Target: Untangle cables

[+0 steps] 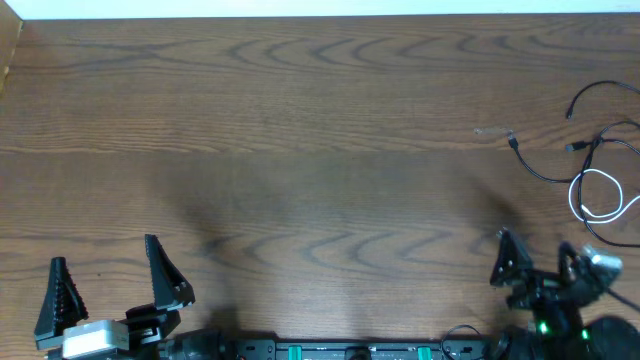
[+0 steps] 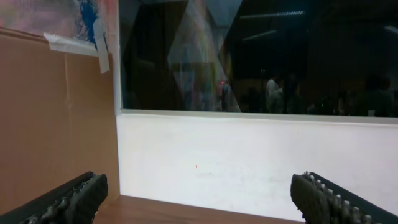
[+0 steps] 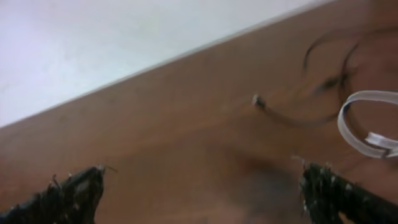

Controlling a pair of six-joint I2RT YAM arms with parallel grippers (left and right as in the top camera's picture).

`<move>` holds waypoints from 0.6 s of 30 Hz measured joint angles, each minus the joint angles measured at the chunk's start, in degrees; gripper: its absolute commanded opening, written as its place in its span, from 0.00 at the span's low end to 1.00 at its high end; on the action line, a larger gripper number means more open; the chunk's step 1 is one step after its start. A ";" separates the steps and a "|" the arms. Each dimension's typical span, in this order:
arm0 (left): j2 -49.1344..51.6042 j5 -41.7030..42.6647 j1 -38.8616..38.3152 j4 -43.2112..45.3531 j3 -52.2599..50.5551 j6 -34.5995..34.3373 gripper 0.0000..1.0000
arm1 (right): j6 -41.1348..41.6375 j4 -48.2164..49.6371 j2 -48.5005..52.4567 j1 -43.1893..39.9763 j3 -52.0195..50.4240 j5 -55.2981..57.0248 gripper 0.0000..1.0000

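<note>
The cables lie in a loose tangle at the table's right edge. A black cable (image 1: 530, 165) ends in a small plug, another black strand (image 1: 600, 88) arcs above it, and a white cable (image 1: 573, 197) forms a loop among them. My right gripper (image 1: 535, 243) stands open at the near right, just below and left of the tangle, with nothing between its fingers. From the right wrist, that gripper (image 3: 202, 180) faces bare wood, with the black plug end (image 3: 257, 101) and the white loop (image 3: 342, 121) ahead to the right. My left gripper (image 1: 104, 252) is open at the near left, far from the cables.
The left gripper (image 2: 199, 190) looks over the table's far edge at a white wall (image 2: 249, 162), a dark window (image 2: 249, 56) and a cardboard panel (image 2: 56, 112). That cardboard (image 1: 8, 50) borders the table's left side. Wooden tabletop (image 1: 320, 150) spans between the arms.
</note>
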 measured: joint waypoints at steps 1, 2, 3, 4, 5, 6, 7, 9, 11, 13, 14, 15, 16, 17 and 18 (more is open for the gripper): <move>0.00 0.00 0.00 -0.04 0.00 0.00 0.99 | 0.37 2.29 0.07 0.00 -2.19 -0.44 0.99; 0.00 0.00 0.00 -0.02 0.00 0.00 0.99 | 0.72 4.13 0.09 0.00 -4.07 -0.68 0.99; 0.00 0.00 0.00 -0.02 0.00 0.00 0.99 | 0.98 6.54 0.09 -0.02 -6.25 -0.92 0.99; 0.00 0.00 0.00 -0.02 0.00 0.00 0.99 | 1.16 8.48 0.09 0.00 -8.37 -0.96 0.99; 0.00 0.00 0.00 -0.02 0.00 0.00 1.00 | 1.25 9.29 0.09 0.00 -10.01 -0.90 0.99; 0.00 0.00 0.00 -0.02 0.00 0.00 0.99 | 1.31 10.14 0.09 0.00 -11.39 -0.87 0.99; 0.00 0.00 0.00 0.00 0.00 0.00 1.00 | 1.44 11.06 0.11 0.00 -13.99 -0.81 0.99; 0.00 0.00 0.00 0.00 0.00 0.00 0.99 | 1.49 13.33 0.13 0.00 -17.16 -0.83 0.99; 0.00 0.00 0.00 -0.04 0.00 0.00 1.00 | 1.66 17.16 0.15 -0.02 -19.67 -1.60 0.99; 0.00 0.00 0.00 -0.02 0.00 0.00 1.00 | 1.29 23.45 0.20 -0.02 -21.51 -4.22 0.99; 0.00 0.00 0.00 -0.02 0.00 0.00 1.00 | 0.92 25.51 0.17 0.00 -21.81 -5.27 0.99; 0.00 0.00 0.00 -0.04 0.00 0.00 1.00 | 0.46 27.15 0.15 0.00 -21.86 -6.12 0.99; 0.00 0.00 0.00 -0.04 0.00 0.00 0.99 | -0.66 28.11 0.13 -0.02 -21.86 -6.84 0.99; 0.00 0.00 0.00 -0.04 0.00 0.00 1.00 | -1.51 28.33 0.11 0.00 -21.88 -7.28 0.99; 0.00 0.00 0.00 -0.04 0.00 0.00 1.00 | -2.56 28.41 0.11 0.00 -22.05 -7.72 0.99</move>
